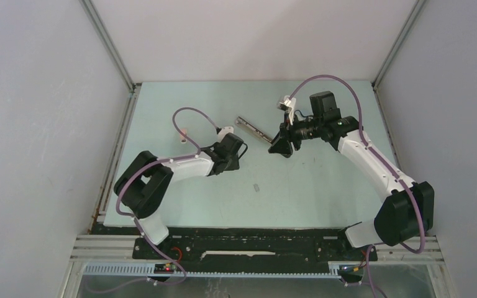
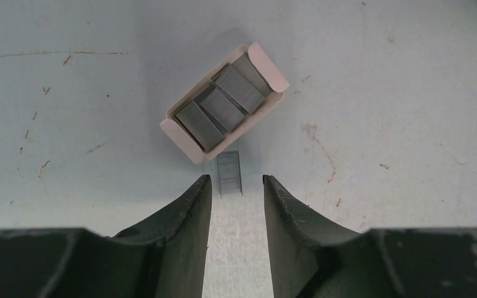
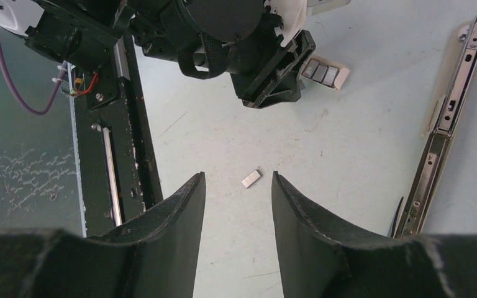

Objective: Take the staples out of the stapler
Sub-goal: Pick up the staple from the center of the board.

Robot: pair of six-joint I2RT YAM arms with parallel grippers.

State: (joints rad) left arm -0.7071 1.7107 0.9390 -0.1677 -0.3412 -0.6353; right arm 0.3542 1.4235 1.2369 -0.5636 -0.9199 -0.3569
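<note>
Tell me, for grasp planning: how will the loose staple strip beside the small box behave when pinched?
The loose staple strip lies flat and thin on the table, so it probably slides when pushed. It looks small and metallic: likely light and stiff, though its joined staples might snap apart.

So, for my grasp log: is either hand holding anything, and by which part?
Nothing is held. The left hand stands open, a staple strip lying untouched between its fingertips; the right hand is open and empty.
</note>
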